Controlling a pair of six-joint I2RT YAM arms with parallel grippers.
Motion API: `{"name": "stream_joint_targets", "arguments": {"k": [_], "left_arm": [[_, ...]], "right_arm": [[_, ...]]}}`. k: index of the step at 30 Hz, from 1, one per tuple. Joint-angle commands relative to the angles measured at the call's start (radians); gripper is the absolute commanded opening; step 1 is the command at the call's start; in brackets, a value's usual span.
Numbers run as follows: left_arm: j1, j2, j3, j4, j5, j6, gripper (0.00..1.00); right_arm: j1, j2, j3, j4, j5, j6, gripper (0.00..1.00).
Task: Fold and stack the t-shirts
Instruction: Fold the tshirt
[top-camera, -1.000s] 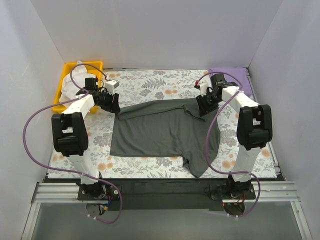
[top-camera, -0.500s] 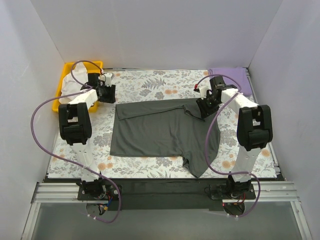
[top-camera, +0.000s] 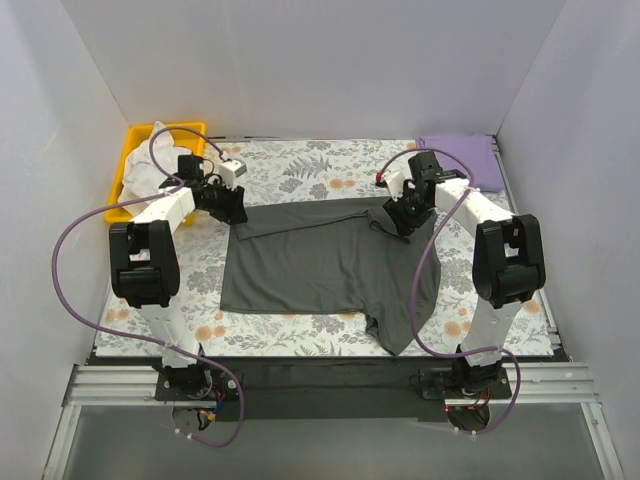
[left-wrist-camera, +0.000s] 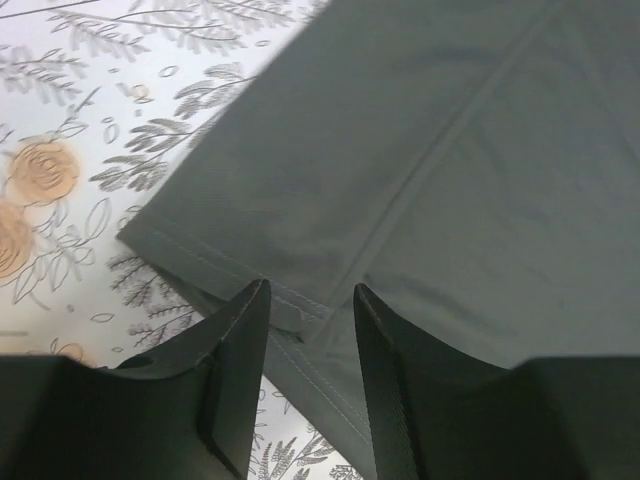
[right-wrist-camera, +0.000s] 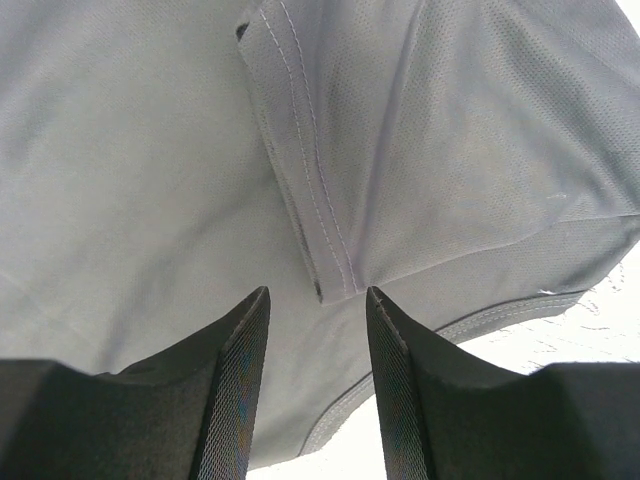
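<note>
The charcoal t-shirt (top-camera: 320, 265) is lying flat. At its far edge the left gripper (left-wrist-camera: 310, 290) and right gripper (right-wrist-camera: 318, 292) are hovering, jaws apart, apparently lining up to pinch the hem for folding. Farther back-right, the lavender t-shirt (top-camera: 460, 150) is waiting.

Bare surface (top-camera: 300, 165) runs along the far edge beyond the grey shirt (top-camera: 310, 265); a yellow bin (top-camera: 190, 128) blocks the far-left corner.
</note>
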Motion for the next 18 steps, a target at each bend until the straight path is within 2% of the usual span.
{"name": "stream_joint_targets", "arguments": {"k": [1, 3, 6, 18], "left_arm": [[-0.013, -0.057, -0.004, -0.083, 0.08, 0.125, 0.39], [-0.017, -0.049, -0.004, -0.104, 0.063, 0.183, 0.39], [-0.08, -0.034, -0.012, -0.121, 0.008, 0.242, 0.39], [-0.134, 0.035, -0.033, -0.086, -0.153, 0.314, 0.34]], "right_arm": [[0.018, 0.019, 0.024, 0.016, 0.059, -0.037, 0.51], [0.018, 0.028, 0.024, 0.034, 0.088, -0.037, 0.51], [0.018, 0.053, 0.029, 0.045, 0.125, -0.04, 0.5], [0.02, 0.076, -0.01, 0.045, 0.173, -0.057, 0.37]]}}
